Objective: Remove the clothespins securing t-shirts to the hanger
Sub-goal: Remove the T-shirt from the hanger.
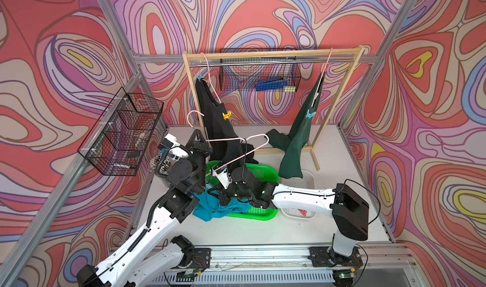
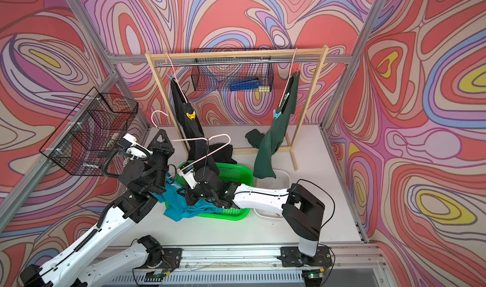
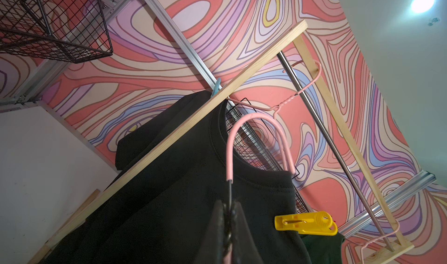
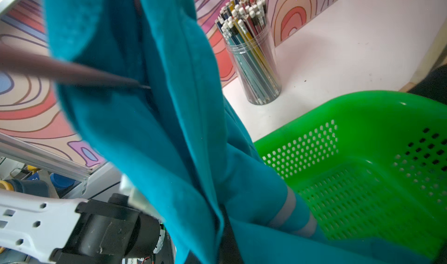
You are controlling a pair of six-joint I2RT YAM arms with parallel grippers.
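Four clothespins are left to take off: a blue pin (image 1: 199,75) and a yellow pin (image 1: 226,115) on the black shirt (image 1: 210,106), and a pink pin (image 1: 327,66) and a light blue pin (image 1: 311,114) on the green shirt (image 1: 299,130), both hanging on the wooden rack (image 1: 263,54). The turquoise shirt (image 1: 210,209) lies over the edge of the green basket (image 1: 263,215), with no pin that I can see. The left gripper (image 3: 229,208) points up with its jaws closed on a pink hanger (image 3: 229,153), and the right gripper (image 1: 222,198) bends low over the basket, jaws closed and, it looks, pinching the turquoise cloth.
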